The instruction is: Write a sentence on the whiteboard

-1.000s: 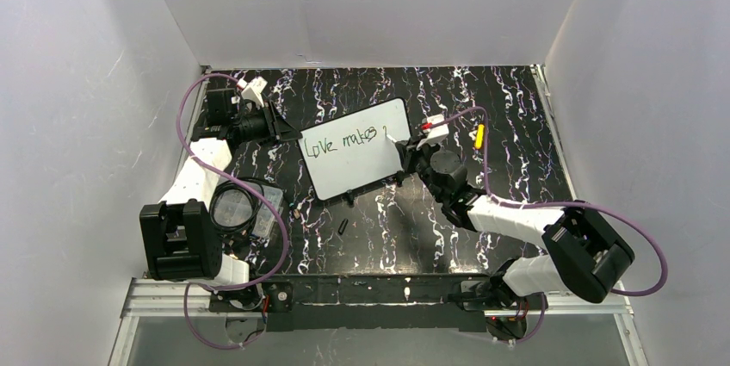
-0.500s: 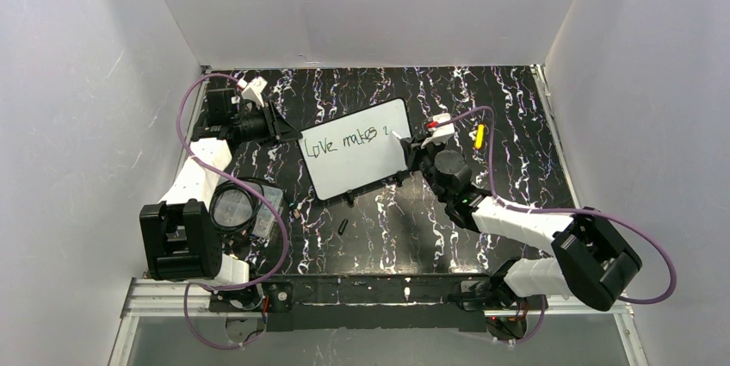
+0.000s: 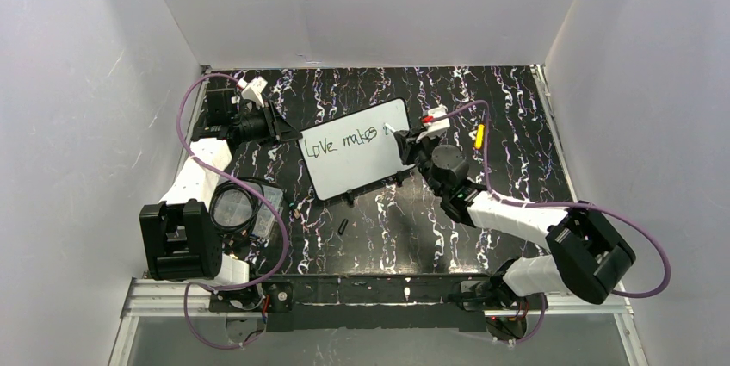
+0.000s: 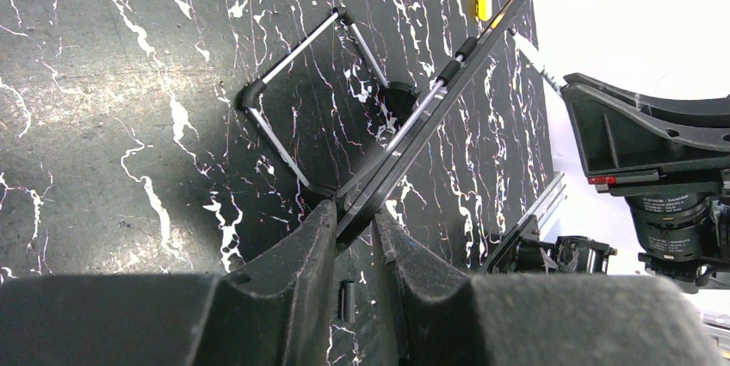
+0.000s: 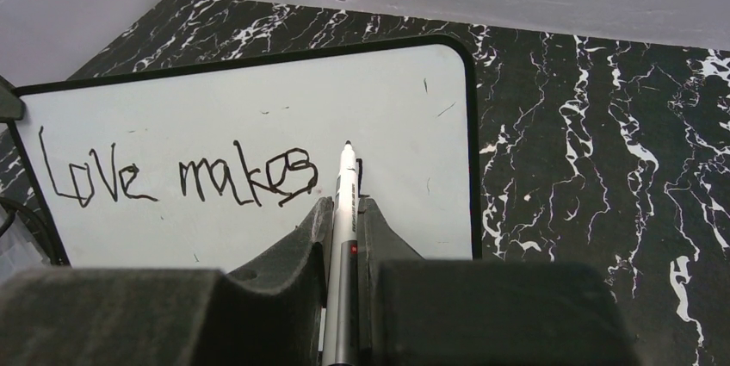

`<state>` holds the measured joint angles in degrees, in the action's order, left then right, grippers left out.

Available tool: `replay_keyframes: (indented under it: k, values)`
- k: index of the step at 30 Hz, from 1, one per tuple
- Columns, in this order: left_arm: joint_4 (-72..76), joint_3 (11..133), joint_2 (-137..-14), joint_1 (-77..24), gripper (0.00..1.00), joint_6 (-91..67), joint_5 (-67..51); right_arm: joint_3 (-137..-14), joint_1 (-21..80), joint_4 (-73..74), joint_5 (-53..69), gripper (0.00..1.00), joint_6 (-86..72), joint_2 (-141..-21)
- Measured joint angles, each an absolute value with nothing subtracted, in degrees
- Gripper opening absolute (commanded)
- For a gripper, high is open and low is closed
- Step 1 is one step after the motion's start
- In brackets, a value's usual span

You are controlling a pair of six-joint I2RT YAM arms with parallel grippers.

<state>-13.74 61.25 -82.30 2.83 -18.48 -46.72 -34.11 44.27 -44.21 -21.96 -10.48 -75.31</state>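
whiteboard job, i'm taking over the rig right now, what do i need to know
Left tool: shut on the edge of the whiteboard, holding it at mid-table.
Right tool: shut on the pen, tip over the board just right of the last word.
Done: "Love makes" is written, with a small mark after it.
Left: the rest of the sentence.

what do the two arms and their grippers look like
The left arm and right arm share white links, blocky black joint housings and looping purple cables. The left gripper and right gripper have matte dark grey wedge-shaped fingers. A small red mark sits by the right wrist.
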Motion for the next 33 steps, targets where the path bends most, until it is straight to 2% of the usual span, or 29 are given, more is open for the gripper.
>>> replay_keyframes:
  k: [13, 33]
  values:
    - [-13.7, 61.3, -82.3, 2.8, 0.19, -18.5, -46.7, -34.1, 44.3, -46.1, -23.2, 0.01, -10.1, -78.0]
    - [-13.7, 61.3, -82.3, 2.8, 0.19, -18.5, -46.8, -32.2, 44.3, -44.9, -23.5, 0.01, -10.1, -74.3]
